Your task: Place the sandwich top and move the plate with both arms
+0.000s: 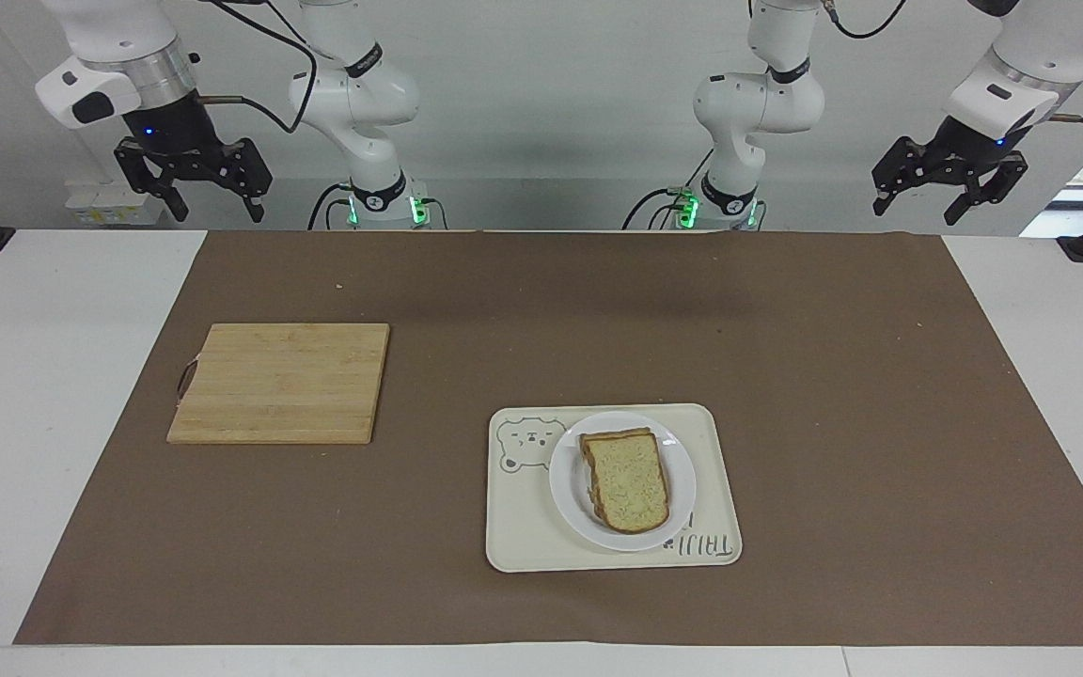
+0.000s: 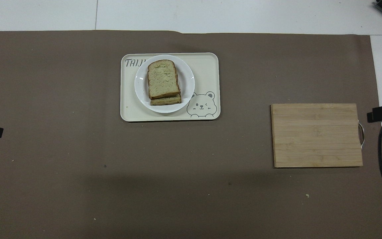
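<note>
bread: sandwich top already lay on the lower slice, on plate, on bear tray.
grippers: left gripper, right gripper hung empty, fingers spread, nr bases.
left: nothing, by my read.

A white table carries a brown paper mat that covers nearly its whole top, leaving bare white strips at both ends. Two things lie directly on the mat: a wooden cutting board toward the right arm's end, and a cream tray with a bear drawing, lying at about four o'clock from the board in the facing view and farther from the robots. Small crumbs are scattered over the mat.
</note>
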Controlling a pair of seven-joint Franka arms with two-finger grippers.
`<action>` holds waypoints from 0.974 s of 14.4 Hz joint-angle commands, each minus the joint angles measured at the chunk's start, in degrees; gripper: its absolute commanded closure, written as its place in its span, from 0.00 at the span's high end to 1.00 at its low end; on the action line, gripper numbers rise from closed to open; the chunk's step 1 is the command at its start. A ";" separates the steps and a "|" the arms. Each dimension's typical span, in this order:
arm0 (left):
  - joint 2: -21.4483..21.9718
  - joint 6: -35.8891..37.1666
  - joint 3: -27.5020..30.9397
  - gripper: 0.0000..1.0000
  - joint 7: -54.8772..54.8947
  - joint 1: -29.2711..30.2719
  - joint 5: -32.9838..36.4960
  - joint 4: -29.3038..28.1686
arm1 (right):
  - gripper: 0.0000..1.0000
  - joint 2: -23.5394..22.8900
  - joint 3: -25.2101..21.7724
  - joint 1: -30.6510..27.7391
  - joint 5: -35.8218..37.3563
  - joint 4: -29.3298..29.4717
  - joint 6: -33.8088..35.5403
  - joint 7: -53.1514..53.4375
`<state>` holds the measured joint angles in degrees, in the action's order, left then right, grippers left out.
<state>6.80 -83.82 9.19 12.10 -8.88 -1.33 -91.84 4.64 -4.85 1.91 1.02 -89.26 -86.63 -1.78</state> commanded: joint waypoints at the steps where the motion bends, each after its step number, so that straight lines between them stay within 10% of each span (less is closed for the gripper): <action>1: 0.49 -1.08 0.30 1.00 0.56 -0.78 0.80 -0.62 | 1.00 0.72 0.28 -0.50 -0.85 -1.18 -1.09 0.90; 6: -7.33 5.60 -0.05 1.00 0.56 -0.78 0.53 10.18 | 1.00 0.72 0.28 -0.50 -0.85 -1.18 -1.09 0.90; 14: -7.07 4.72 0.21 1.00 0.65 -0.96 1.15 10.10 | 1.00 0.72 0.28 -0.50 -0.85 -1.18 -1.09 0.81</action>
